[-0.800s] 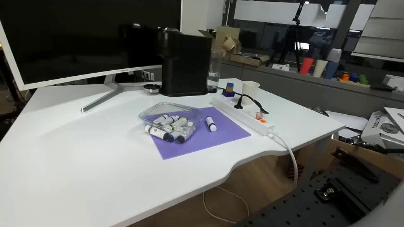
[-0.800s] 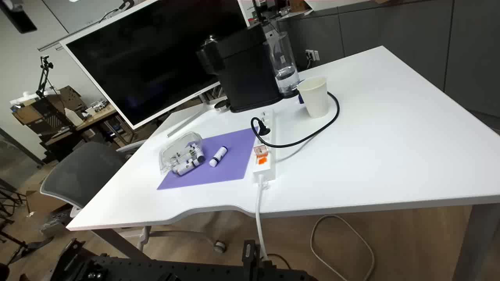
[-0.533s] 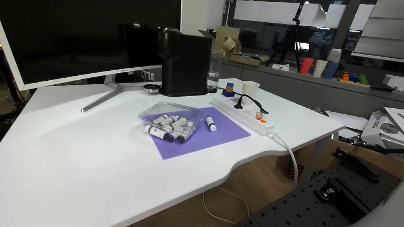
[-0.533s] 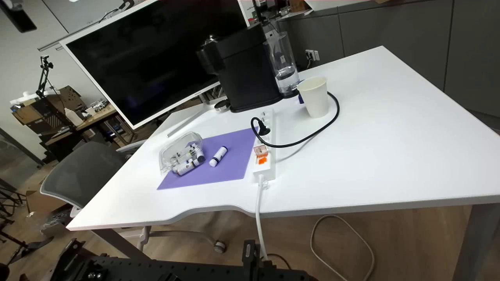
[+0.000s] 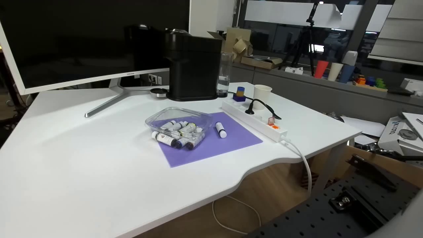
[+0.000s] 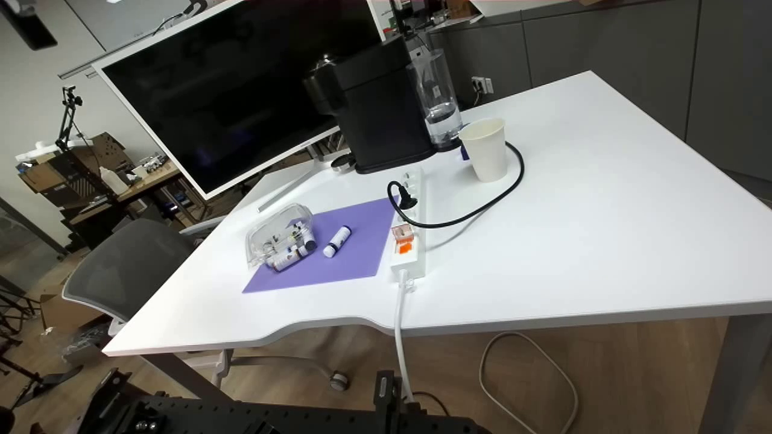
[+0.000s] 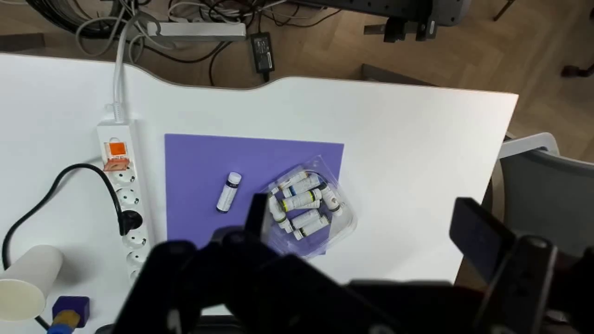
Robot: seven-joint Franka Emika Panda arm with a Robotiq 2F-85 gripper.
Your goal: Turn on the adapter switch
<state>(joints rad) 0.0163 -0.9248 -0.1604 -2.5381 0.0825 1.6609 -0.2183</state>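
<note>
The adapter, a long white power strip (image 7: 138, 185), lies along the left of the wrist view beside a purple sheet. It also shows in both exterior views (image 5: 254, 121) (image 6: 405, 261). Its small orange switch (image 7: 117, 148) sits at the cable end and shows in both exterior views (image 5: 274, 126) (image 6: 404, 247). A clear reddish flap (image 7: 116, 164) stands raised beside the switch. My gripper (image 7: 364, 214) is wide open and empty, high above the desk. In the wrist view the strip lies to the left of both fingers, and the left finger's arm hides its lower end. The first exterior view does not show the fingers; the second shows one at its top left corner.
A black plug and cable (image 7: 132, 220) rise from the strip. A paper cup (image 7: 28, 283) and coloured blocks (image 7: 69, 313) stand near its far end. A clear tub of tubes (image 7: 343, 222) and a loose tube (image 7: 228, 192) lie on the purple sheet (image 7: 195, 162). A black machine (image 5: 195, 69) and monitor (image 5: 99, 39) stand behind.
</note>
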